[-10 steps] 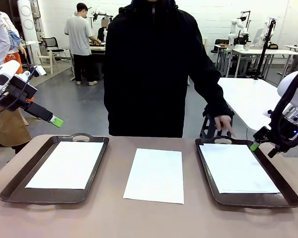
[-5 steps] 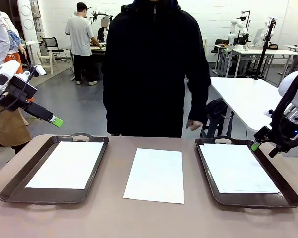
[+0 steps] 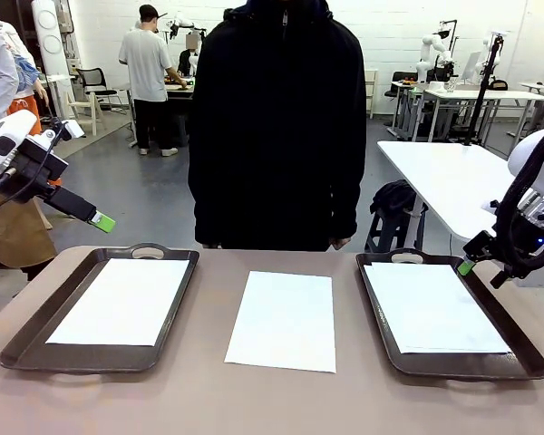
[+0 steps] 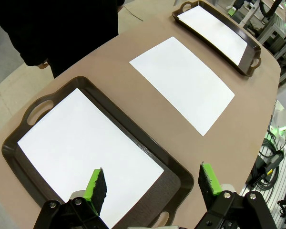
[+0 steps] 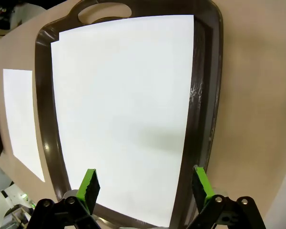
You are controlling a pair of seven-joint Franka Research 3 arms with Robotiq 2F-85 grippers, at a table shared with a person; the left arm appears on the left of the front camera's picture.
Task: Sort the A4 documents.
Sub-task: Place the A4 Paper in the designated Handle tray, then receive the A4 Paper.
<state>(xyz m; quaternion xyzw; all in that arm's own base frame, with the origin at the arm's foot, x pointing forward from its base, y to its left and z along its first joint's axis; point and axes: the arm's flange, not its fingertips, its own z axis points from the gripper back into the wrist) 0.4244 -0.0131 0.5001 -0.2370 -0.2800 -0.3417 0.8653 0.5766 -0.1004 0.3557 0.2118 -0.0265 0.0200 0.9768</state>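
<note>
left gripper: raised above left tray, jaws apart, empty | right gripper: above right tray, jaws apart, empty

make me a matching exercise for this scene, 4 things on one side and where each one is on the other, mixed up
Things:
1. middle A4 sheet
2. left tray
3. right hand
4. person

Places:
A. standing at the far side of the table
B. open, raised beside the right tray's far right corner
C. lying bare on the table between the trays
D. on the table's left part, holding a white sheet

Pairs: 1-C, 2-D, 3-B, 4-A
</note>
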